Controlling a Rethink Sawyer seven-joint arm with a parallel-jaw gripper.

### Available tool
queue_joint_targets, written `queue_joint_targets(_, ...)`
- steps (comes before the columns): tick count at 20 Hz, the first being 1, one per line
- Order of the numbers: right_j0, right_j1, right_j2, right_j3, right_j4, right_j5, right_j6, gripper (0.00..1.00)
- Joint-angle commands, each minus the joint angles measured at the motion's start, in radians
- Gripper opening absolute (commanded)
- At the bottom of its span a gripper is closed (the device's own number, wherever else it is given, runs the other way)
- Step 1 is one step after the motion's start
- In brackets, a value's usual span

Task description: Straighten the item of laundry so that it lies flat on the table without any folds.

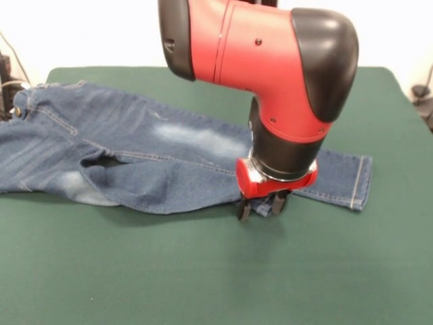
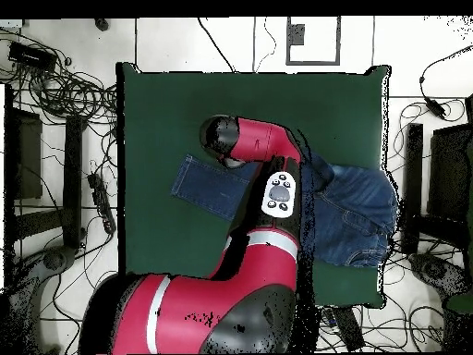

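The jeans [image 1: 135, 149] under the pincer [image 1: 262, 208] are soft, faded denim cloth; the table [image 1: 203, 271] around it is matt green felt; the arm [image 1: 270, 61] above is glossy plastic.

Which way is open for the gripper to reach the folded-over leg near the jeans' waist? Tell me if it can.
Probably yes. The gripper sits low at the near edge of the jeans, by the cuff end. The folded leg lies open on the table, with nothing standing between them.

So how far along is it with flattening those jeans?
Partly done. One leg of the jeans already stretches toward its cuff. In hand: the claw is down at the jeans' near edge. Left: the other leg is folded over, and the waist reaches the table edge.
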Motion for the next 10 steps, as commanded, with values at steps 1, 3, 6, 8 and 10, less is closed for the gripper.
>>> queue_joint_targets(1,0.039,-0.078,0.044,0.142,0.016,0.112,0.246,1.0)
queue_joint_targets(3,0.038,-0.095,0.048,0.162,0.017,0.116,0.241,1.0)
queue_joint_targets(6,0.038,-0.111,0.049,0.177,0.016,0.119,0.24,1.0)
queue_joint_targets(8,0.037,-0.121,0.053,0.192,0.017,0.116,0.239,1.0)
queue_joint_targets(10,0.036,-0.115,0.055,0.195,0.015,0.104,0.242,1.0)
